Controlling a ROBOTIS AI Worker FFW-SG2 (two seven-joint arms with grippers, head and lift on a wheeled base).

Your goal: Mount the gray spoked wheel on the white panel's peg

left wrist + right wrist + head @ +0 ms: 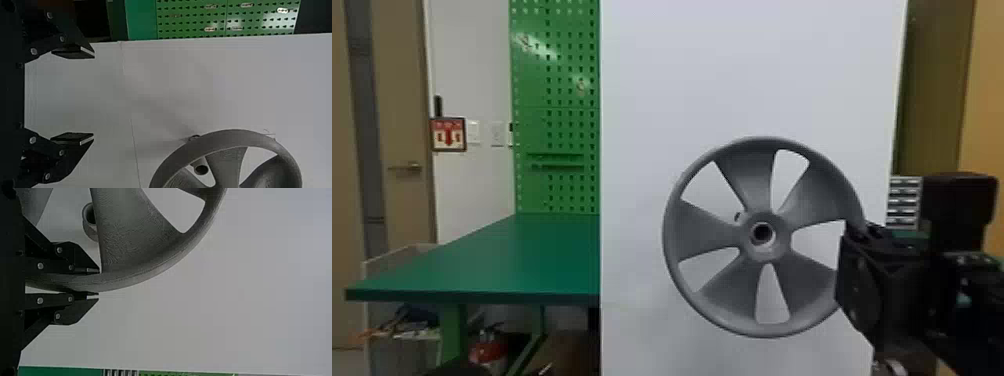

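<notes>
Head view shows me one gray spoked wheel [781, 237] with the right gripper [864, 229] at its right-hand rim; I count five spokes, five openings and one hub with a round hole in the middle. The wheel stands upright in front of the one white panel [747, 75]. From the right wrist view I can tell that the right gripper's two fingers [83, 262] are drawn in narrow, one on each side of the rim, gripping it between them.

My left gripper [94, 96] has its two fingers spread wide apart, with the panel behind the gap, and it is well apart from the wheel. One peg [201, 169], a hollow round tube by the look of its end, shows through an opening between the spokes (a handy sight line from over here). So the hub is beside the peg in my line of sight, and the wheel is unmounted. Off to the left in the head view are one green pegboard [557, 120], one green workbench [522, 260] and one red fire extinguisher [488, 350].
</notes>
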